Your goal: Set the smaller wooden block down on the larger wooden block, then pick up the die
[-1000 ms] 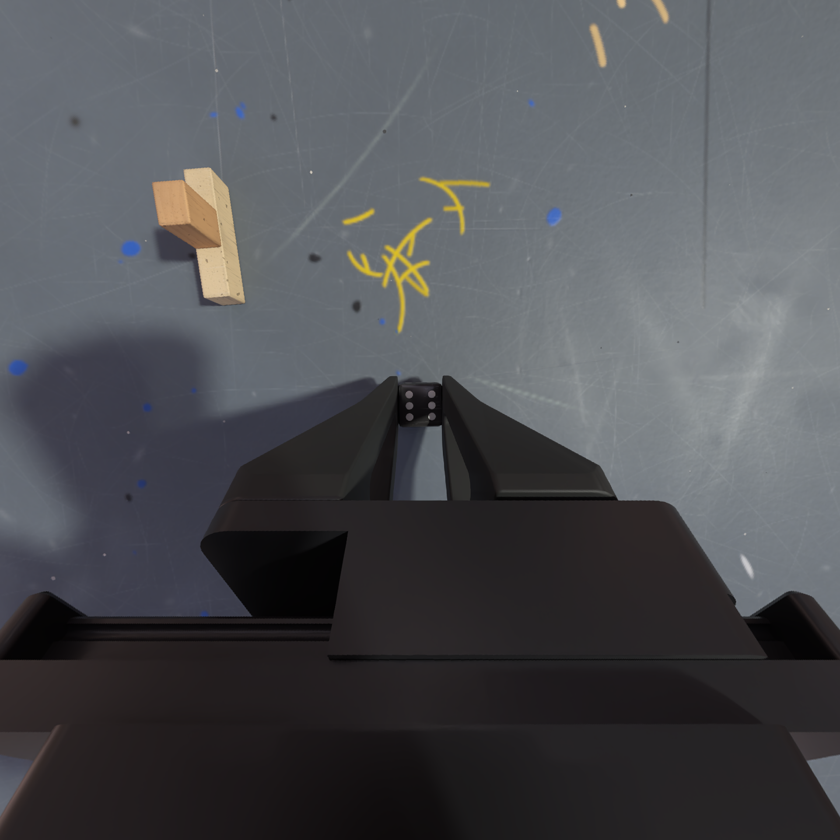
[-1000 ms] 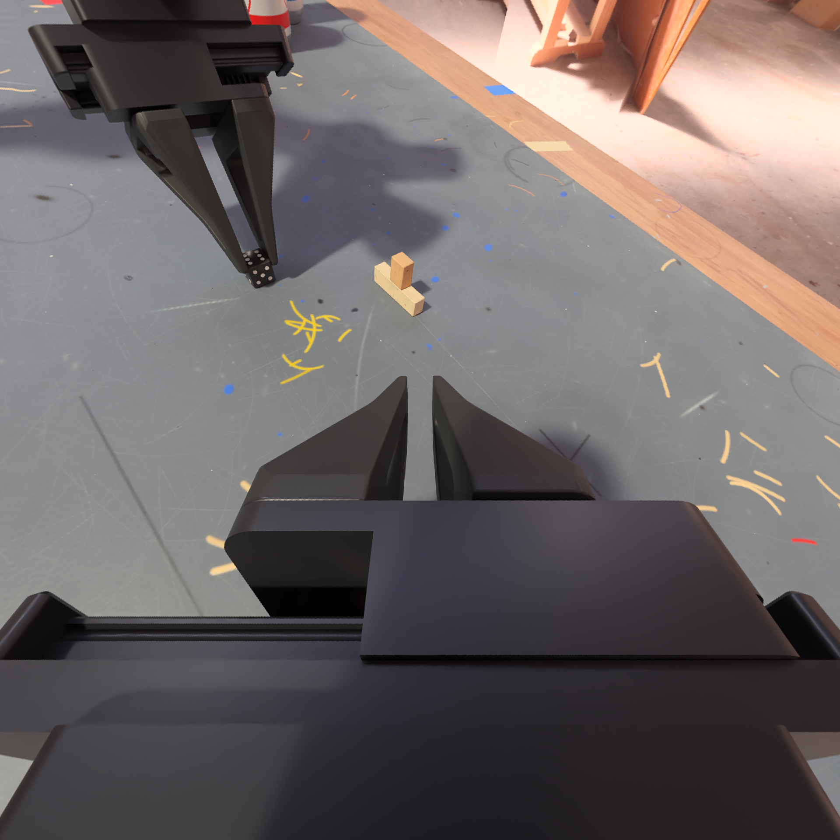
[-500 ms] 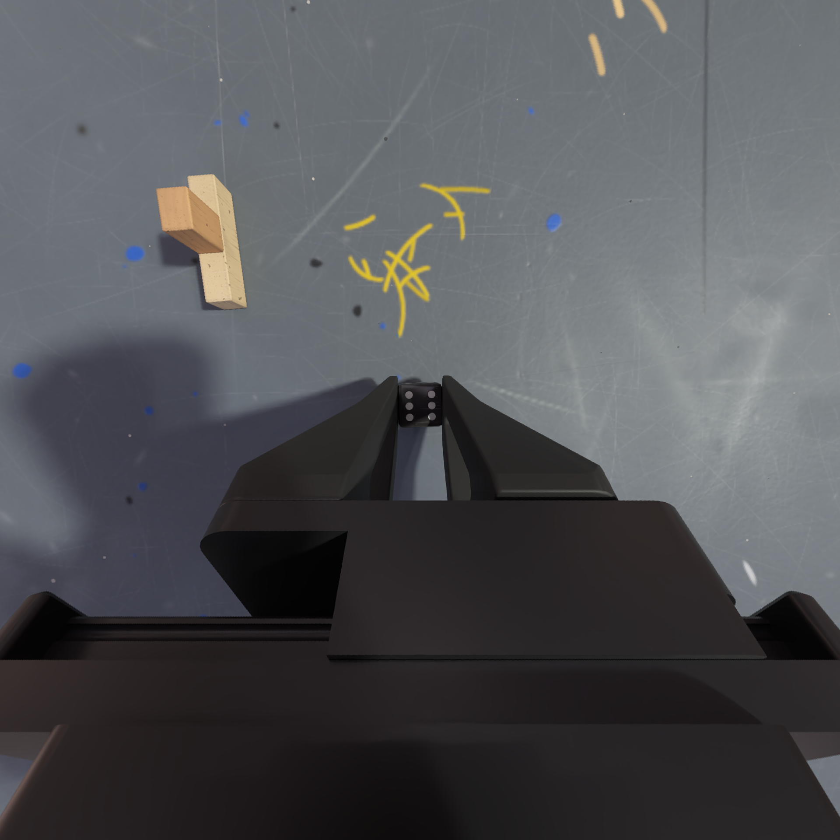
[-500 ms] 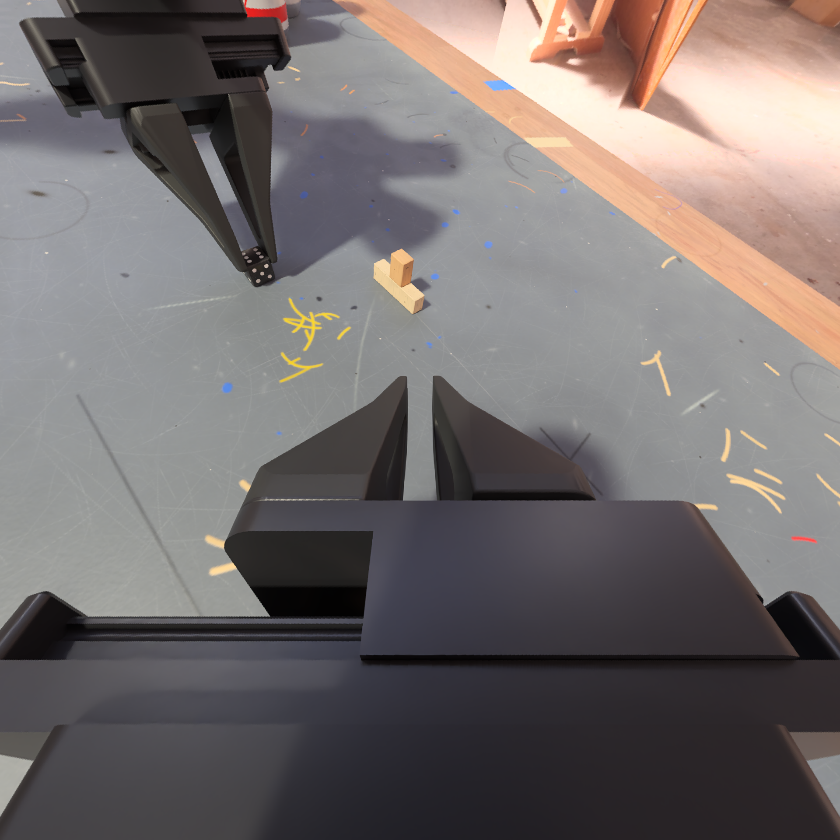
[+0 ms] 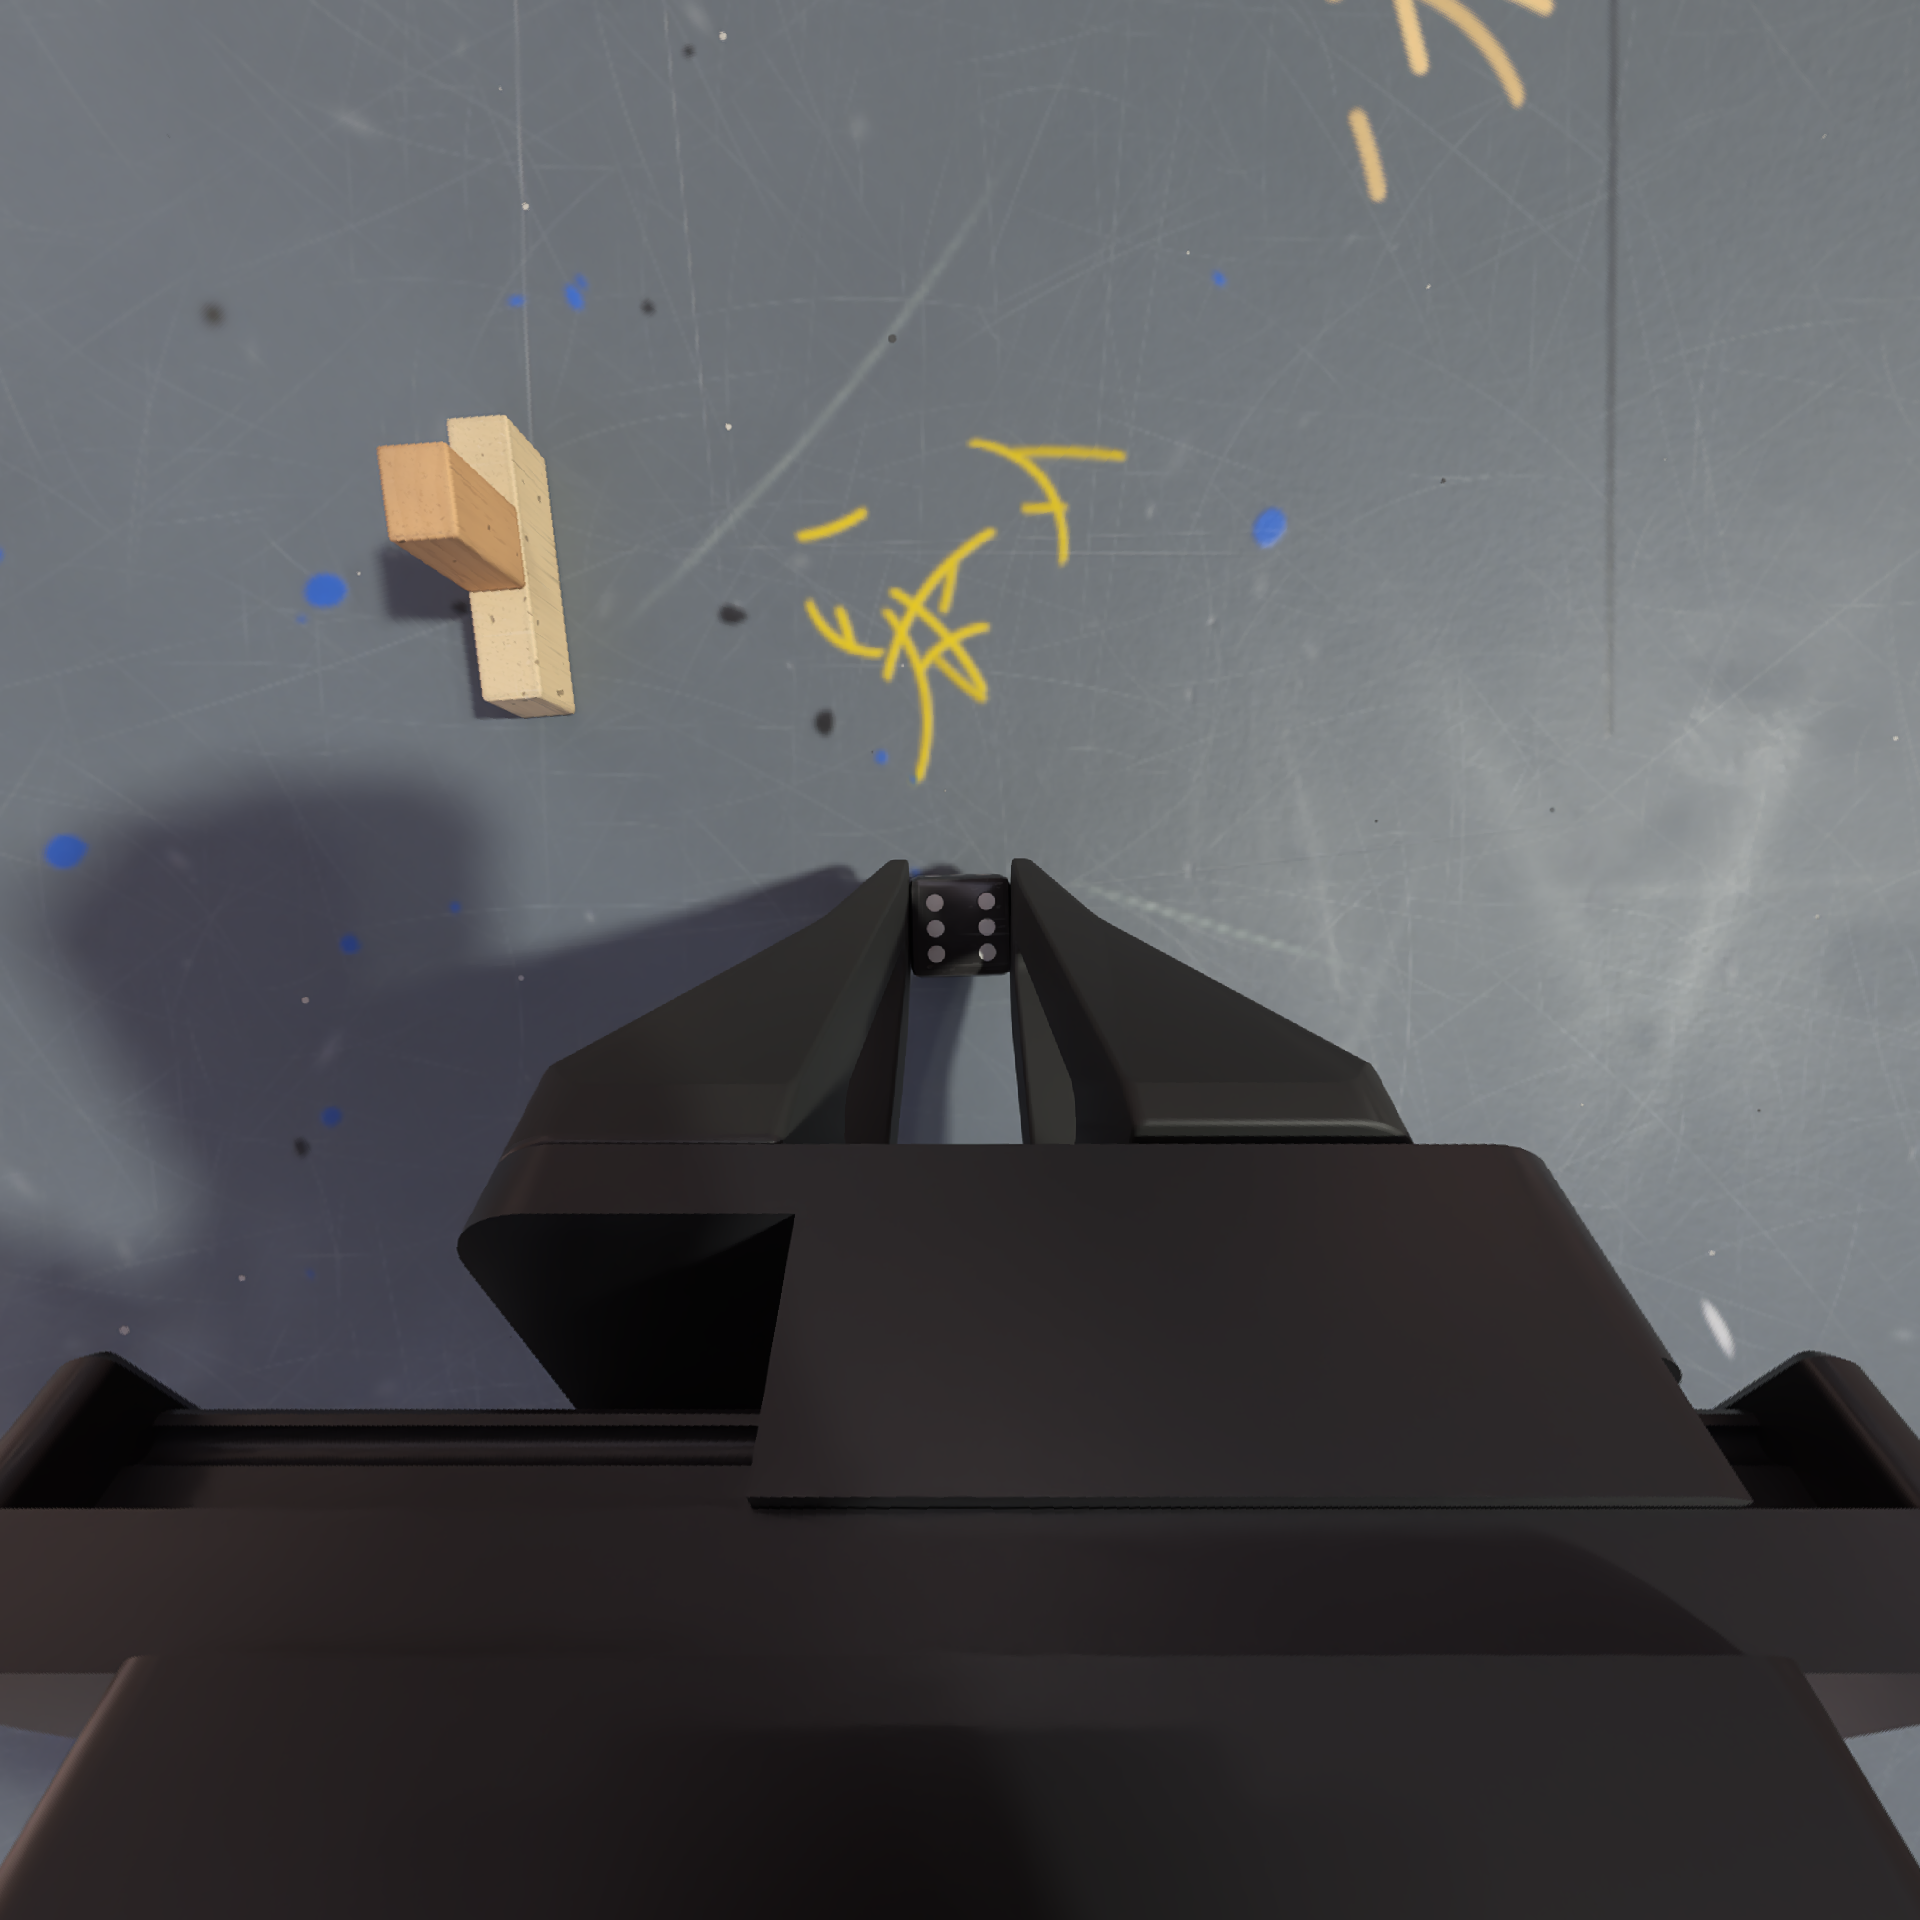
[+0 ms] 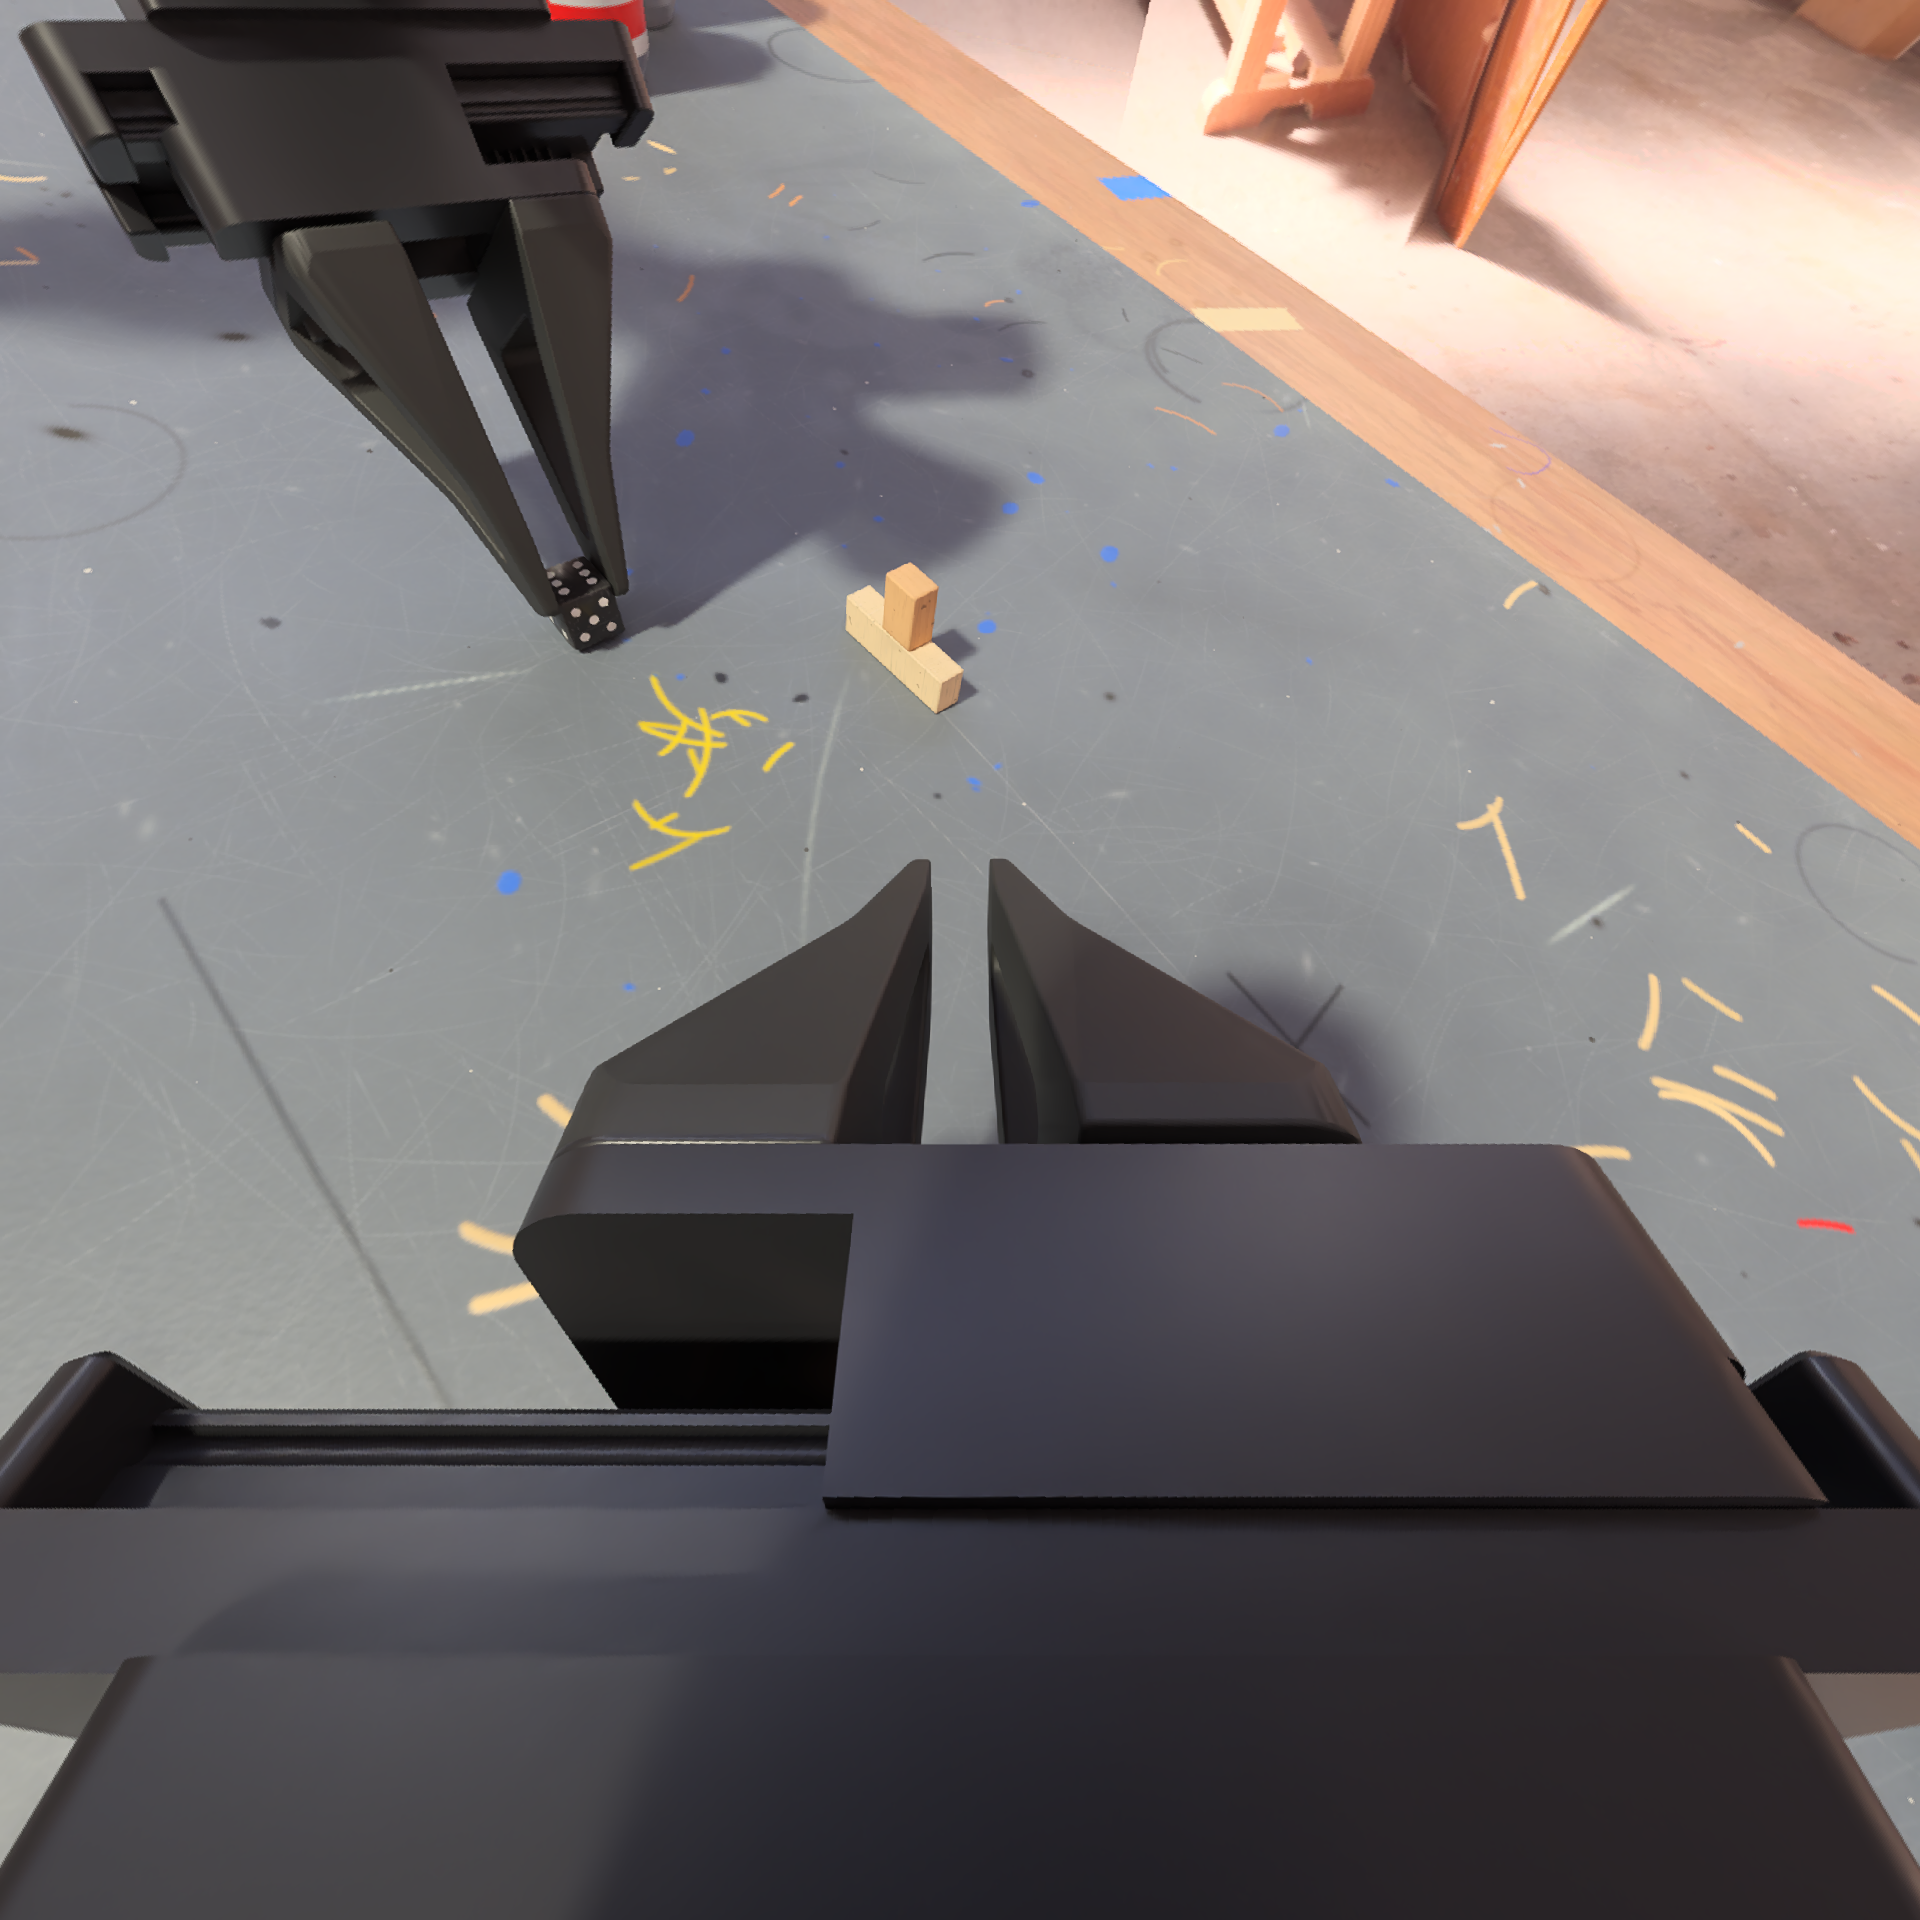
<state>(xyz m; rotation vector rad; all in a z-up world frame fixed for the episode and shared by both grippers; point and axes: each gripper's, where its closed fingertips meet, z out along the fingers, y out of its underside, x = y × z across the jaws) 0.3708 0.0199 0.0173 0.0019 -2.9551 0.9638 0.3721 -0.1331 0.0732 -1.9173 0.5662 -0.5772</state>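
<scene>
Right gripper (image 6: 959, 868) is seen nearest, above middle of grey worktop (image 6: 1247, 831); jaws are almost closed, narrow gap is left, nothing is held.

Yellow scribbles (image 6: 691, 748) are marked on worktop beyond.

Farther, smaller wooden block (image 6: 911, 606) is stood upright on larger wooden block (image 6: 914, 665), which is laid flat, toward wooden edge (image 6: 1455, 416) of worktop.

Left gripper (image 5: 959, 883) is closed on black die (image 5: 959, 927); die is pinched between fingertips, six-dot face is shown in left wrist view. Whether die is raised from worktop cannot be told.

On the tabletop (image 6: 1351, 727) there are two wooden blocks, a small one (image 6: 911, 605) and a large one (image 6: 902, 662), one die (image 6: 584, 606) and two pincers (image 6: 582, 613) (image 6: 959, 883).
</scene>
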